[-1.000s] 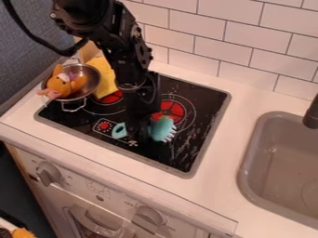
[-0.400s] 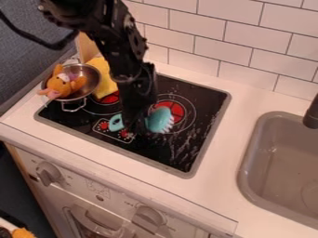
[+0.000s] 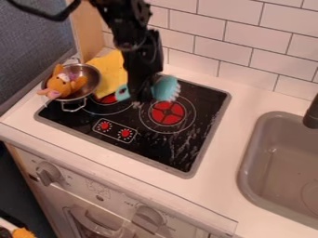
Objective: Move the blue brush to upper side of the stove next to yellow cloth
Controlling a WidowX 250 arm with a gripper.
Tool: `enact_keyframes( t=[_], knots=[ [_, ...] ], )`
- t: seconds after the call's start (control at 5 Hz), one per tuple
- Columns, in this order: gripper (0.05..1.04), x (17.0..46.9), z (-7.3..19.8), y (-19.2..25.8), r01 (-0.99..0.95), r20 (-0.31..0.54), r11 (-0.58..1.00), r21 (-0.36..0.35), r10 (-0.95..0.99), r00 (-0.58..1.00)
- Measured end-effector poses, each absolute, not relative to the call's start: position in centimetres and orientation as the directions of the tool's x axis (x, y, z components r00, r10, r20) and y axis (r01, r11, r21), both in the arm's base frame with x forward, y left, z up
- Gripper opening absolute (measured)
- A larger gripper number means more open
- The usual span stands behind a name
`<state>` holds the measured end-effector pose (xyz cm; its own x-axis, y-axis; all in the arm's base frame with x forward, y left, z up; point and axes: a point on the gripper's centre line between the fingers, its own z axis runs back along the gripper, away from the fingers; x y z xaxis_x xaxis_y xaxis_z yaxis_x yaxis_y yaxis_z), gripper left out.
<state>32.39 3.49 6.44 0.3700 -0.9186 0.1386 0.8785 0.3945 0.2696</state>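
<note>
1. The white tiled wall (image 3: 242, 42) runs along the far side, behind the pale counter (image 3: 255, 100).
2. The oven front (image 3: 93, 188) drops below the counter's near left edge, with a large grey knob (image 3: 48, 173) near its left end.
3. The black stove (image 3: 158, 148) is set in the counter, left of the grey sink (image 3: 244, 169). A dark faucet (image 3: 312, 114) stands at the sink's far right.
4. The black arm comes down from the top edge, left of the middle. Its gripper (image 3: 144, 98) is over the far part of the stove, clasping the blue brush between its fingers.
5. The yellow cloth (image 3: 110, 69) lies at the stove's far left, just right of the metal pot (image 3: 94, 82).
6. The pot sits at the stove's left side and holds an orange stuffed toy (image 3: 60, 87).
7. The blue brush (image 3: 166, 88) is over the stove's far side, beyond the right burner (image 3: 168, 113). Its bristled head points right and its looped handle points left, beside the cloth's near right edge; whether they touch cannot be told.
8. Two small red dials (image 3: 115, 129) mark the stove's near left part.
</note>
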Motion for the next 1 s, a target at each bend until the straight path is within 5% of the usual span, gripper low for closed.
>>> enact_keyframes(
  t=[1.0],
  knots=[
    [0.369, 41.2, 2.8, 2.1, 0.92, 0.106, 0.315, 0.231, -0.949, 0.298]
  ],
)
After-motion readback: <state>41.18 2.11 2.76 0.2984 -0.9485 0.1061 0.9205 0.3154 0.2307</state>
